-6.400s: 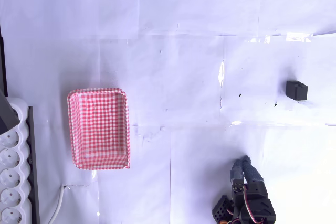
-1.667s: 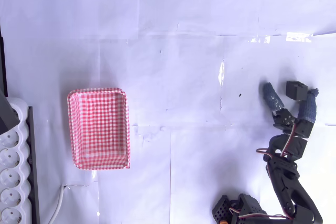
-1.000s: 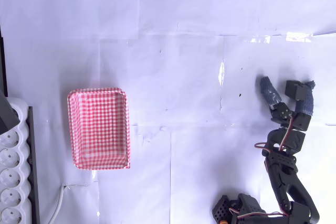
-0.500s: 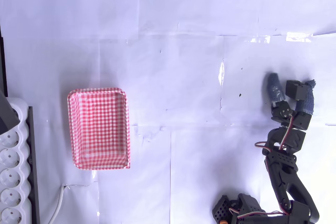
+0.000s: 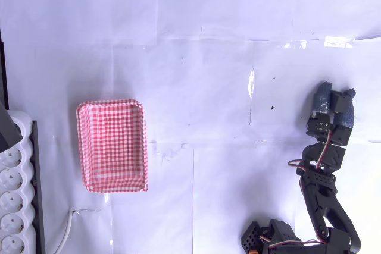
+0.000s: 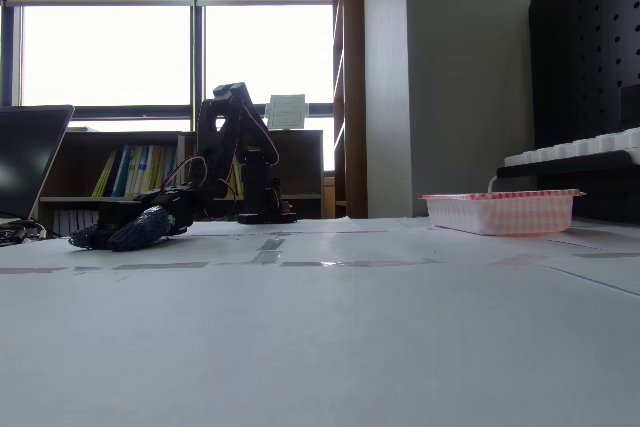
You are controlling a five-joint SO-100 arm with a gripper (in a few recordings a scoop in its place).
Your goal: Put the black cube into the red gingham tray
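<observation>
Overhead view: the claw [image 5: 334, 100] is closed on the black cube [image 5: 340, 102], which sits between its blue-wrapped fingertips. The red gingham tray [image 5: 112, 145] lies far to the claw's left in this view, slightly lower.

- No text, label, brand, number or sign can be read in either view
- In the fixed view a pale sheet of paper [image 6: 287, 111] stands on the shelf by the window; whatever is printed on it is too small to make out
- The spines of the books [image 6: 140, 171] on the shelf below show colours only, no legible titles
- The red gingham tray [image 5: 111, 145] carries its checked pattern and no lettering
</observation>
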